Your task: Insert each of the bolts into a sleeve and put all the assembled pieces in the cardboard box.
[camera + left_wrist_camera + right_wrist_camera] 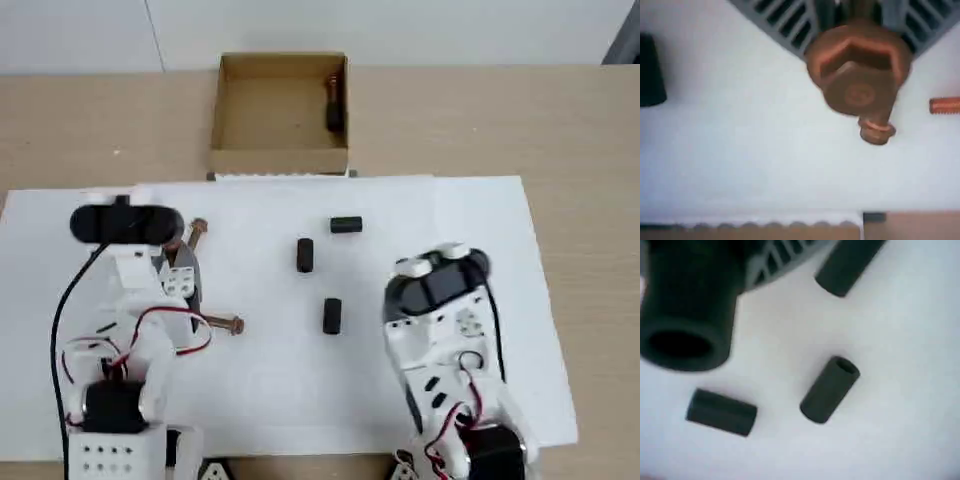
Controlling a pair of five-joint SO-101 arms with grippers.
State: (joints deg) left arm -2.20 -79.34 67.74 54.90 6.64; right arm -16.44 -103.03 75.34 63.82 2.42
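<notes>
I have a copper hex-head bolt (858, 75) pinched in my left gripper (855, 15), well in front of the open brown cardboard box (280, 160). My right gripper (735, 260) clamps a black tubular sleeve (686, 315). Three more black sleeves (305, 255) lie on the white paper in front of the box. One assembled piece (335, 100) lies inside the box, by the wall on my right arm's side.

On my screens I count one cardboard box (228, 110), with one assembled piece (335, 103) inside it. There are three loose black sleeves (829, 390) in the right wrist view, and all three of them show from above. I count three copper bolts (859, 75) in the left wrist view, two from above. There is white paper (480, 230), and there are two robot arms (440, 330).
</notes>
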